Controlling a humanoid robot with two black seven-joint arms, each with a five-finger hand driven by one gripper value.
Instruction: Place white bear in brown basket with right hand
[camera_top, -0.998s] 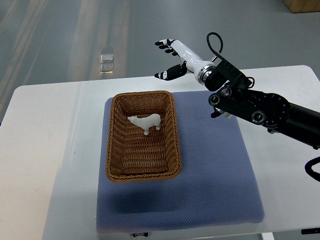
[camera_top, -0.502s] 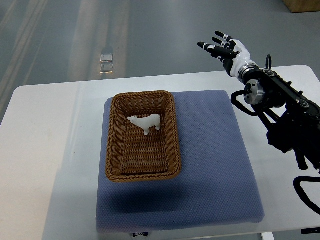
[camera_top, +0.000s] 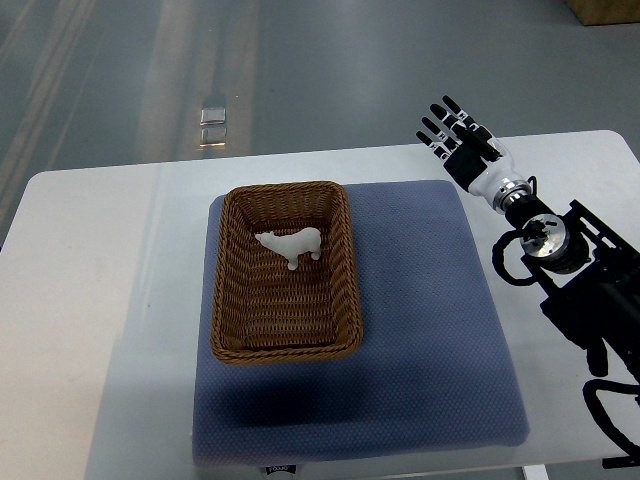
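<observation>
white bear (camera_top: 292, 243) lying inside the brown basket (camera_top: 231, 302), in the half toward the far edge of the tabletop (camera_top: 90, 260), resting on the woven floor and clear of the walls. basket sitting on the left part of the blue mat (camera_top: 420, 330), which covers the middle of the tabletop. right hand (camera_top: 462, 148) raised near the far right corner of the mat, fingers spread wide and straight, holding nothing, well apart from basket and bear. left arm nowhere in view.

judged from this layout: placement done, little left to spoil. main risk: a low sweep of the right arm (camera_top: 570, 280) back over the mat, clipping the basket's right wall and sliding or tipping it, since light wicker on soft cloth probably shifts easily. second risk: dark cables near the wrist snagging on the mat's right edge and dragging the cloth, basket and all, toward the right edge of the tabletop. bear likely light and loose, so a hard knock to the basket could roll it against a wall or out over the rim. safest path probably up and away to the right.
</observation>
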